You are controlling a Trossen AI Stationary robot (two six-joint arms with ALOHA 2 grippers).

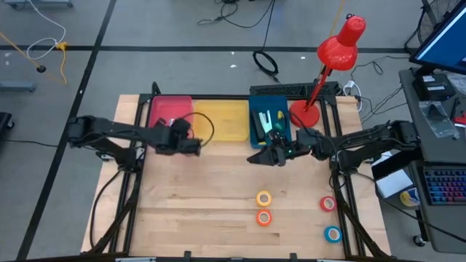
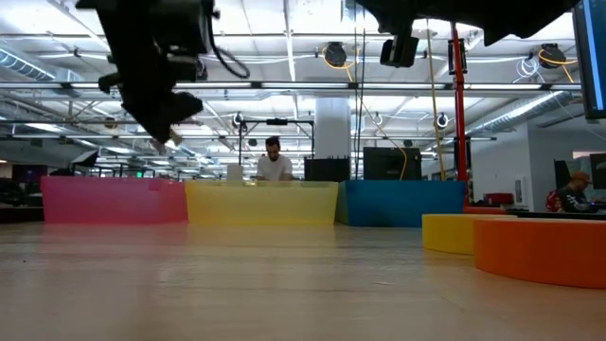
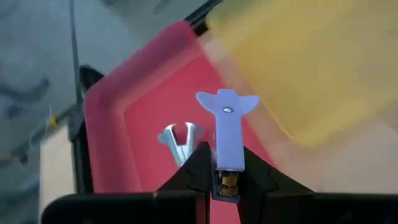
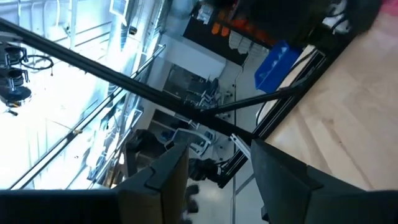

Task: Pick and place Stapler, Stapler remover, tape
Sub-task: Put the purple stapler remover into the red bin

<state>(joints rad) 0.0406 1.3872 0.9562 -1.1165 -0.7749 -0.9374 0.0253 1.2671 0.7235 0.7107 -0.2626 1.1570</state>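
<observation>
Left gripper [image 3: 227, 180] clamps stapler remover [image 3: 227, 134], long axis pointing into red bin [image 3: 106, 143]; right gripper [image 1: 279, 156] empty, fingers parted.

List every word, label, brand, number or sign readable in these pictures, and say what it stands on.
No text can be read in any view.
Blue monitor at the table's right: anything on its screen is too small to read.
Staple remover held in the left claw: no marking shows.
Tape rolls: no print visible.

Dark arms, seemingly black cables
</observation>
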